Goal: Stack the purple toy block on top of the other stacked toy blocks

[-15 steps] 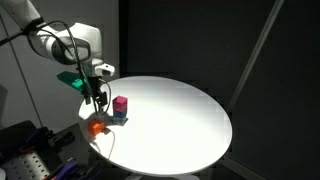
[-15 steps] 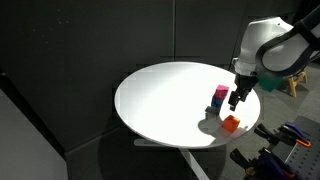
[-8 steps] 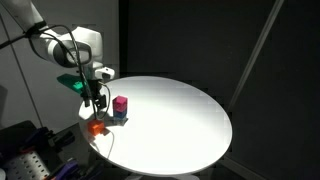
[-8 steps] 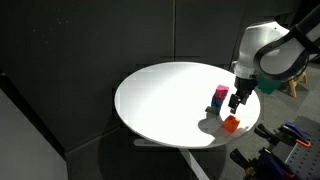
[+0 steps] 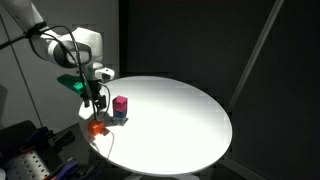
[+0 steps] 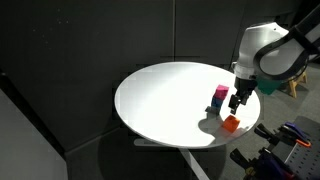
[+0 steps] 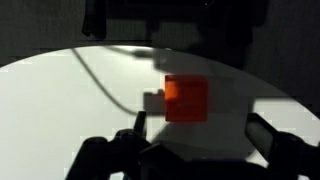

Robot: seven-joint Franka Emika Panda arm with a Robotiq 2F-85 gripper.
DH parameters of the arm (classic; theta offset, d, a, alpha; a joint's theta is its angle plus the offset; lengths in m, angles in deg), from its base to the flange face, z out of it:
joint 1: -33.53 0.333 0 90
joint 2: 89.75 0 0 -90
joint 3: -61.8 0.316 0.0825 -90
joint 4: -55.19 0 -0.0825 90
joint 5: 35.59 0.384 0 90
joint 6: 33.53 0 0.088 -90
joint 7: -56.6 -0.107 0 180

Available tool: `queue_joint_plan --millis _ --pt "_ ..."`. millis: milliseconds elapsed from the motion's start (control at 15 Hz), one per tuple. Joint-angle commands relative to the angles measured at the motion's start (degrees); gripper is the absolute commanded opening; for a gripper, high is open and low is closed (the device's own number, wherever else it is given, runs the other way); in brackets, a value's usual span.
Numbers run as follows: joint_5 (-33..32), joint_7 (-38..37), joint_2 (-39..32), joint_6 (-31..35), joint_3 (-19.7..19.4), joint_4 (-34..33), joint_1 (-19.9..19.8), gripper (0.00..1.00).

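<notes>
The purple toy block, which looks orange, lies alone near the edge of the round white table [image 5: 180,120] [image 6: 160,100]. In the wrist view it [image 7: 187,99] sits ahead of the fingers. The other stacked toy blocks stand beside it: a magenta-pink cube [image 5: 120,104] [image 6: 219,94] on a dark blue cube [image 5: 120,116] [image 6: 217,104]. My gripper [image 5: 97,103] [image 6: 236,102] [image 7: 200,140] hangs open and empty just above the purple block, next to the stack.
The table edge runs close by the purple block. A green part [image 5: 70,82] sits on the arm. Dark equipment [image 5: 30,150] [image 6: 285,145] stands below the table's edge. Black curtains surround the scene.
</notes>
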Motion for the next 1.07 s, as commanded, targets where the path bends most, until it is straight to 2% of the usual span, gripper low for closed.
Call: queue_joint_plan --millis 0,1000 --pt "-1.4 -0.5 -2.4 1.8 -0.5 -1.2 0.0 1.0" --pt "-4.7 -0.3 -12.1 9.7 -1.8 -3.3 0.9 1.0"
